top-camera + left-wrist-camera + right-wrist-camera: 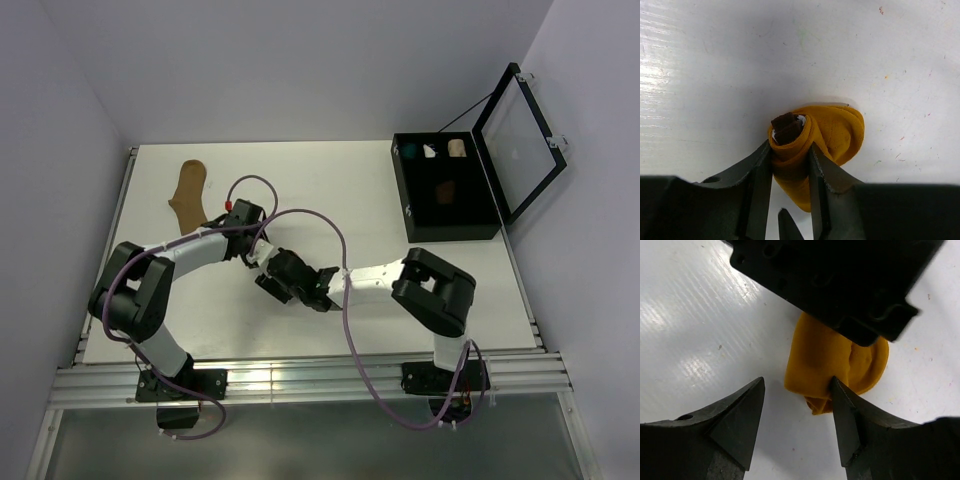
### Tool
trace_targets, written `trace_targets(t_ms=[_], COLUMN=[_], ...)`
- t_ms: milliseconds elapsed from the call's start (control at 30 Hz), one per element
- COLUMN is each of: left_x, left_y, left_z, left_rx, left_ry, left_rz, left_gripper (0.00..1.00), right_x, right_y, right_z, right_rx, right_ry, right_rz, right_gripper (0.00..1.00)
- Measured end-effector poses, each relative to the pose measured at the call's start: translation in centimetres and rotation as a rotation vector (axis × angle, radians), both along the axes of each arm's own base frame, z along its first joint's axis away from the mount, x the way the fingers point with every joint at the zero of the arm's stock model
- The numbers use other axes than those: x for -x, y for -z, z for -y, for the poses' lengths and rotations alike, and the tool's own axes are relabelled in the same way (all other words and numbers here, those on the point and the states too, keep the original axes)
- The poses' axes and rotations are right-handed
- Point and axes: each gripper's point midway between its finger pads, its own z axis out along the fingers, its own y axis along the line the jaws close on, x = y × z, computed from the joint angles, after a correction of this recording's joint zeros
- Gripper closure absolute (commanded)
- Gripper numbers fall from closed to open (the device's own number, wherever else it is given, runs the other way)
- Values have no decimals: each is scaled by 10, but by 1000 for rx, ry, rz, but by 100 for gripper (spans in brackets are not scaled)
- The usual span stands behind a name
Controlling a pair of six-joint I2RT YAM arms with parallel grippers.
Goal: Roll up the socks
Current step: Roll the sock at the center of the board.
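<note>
Left tool (790,148) clenches the rolled mustard sock (836,131), right tool (797,383) spread beside it; tan sock (187,196) lies well apart.

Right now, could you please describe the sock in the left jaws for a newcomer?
Start at the white table and look to its middle. The mustard sock sits there in the jaws of the left arm. Unlike the tan sock lying flat far left, it is a tight roll with a dark brown core.
</note>
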Motion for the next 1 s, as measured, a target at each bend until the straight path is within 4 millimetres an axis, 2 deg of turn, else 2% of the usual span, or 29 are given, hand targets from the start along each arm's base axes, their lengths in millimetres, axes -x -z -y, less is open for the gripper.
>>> trace_targets(t_ms=[200, 300, 333, 433, 500, 533, 700, 833, 1000], left_x=[-1, -2, -3, -4, -5, -5, -4, -3, 2], left_y=[0, 0, 0, -1, -1, -1, -1, -7, -28], left_z=[0, -1, -2, -2, -3, -3, -2, -5, -18], left_rx=[-2, -3, -4, -6, -7, -8, -6, -3, 0], left_ry=[3, 1, 1, 0, 0, 0, 2, -13, -94], left_rz=[2, 4, 4, 12, 14, 15, 12, 30, 95], left_gripper=[63, 63, 62, 59, 55, 49, 33, 29, 27], right_x=[-10, -15, -16, -18, -19, -20, -23, -23, -21], right_y=[14, 18, 18, 17, 17, 17, 13, 9, 7], right_z=[-2, -2, -1, -2, -2, -3, 3, 12, 18], right_rx=[51, 63, 66, 59, 42, 29, -71, -153, -246], right_ry=[16, 29, 35, 42, 51, 52, 61, 66, 59], right_rz=[36, 55, 60, 66, 56, 46, -58, -186, -359], right_gripper=[43, 54, 69, 98, 100, 100, 100, 100, 100])
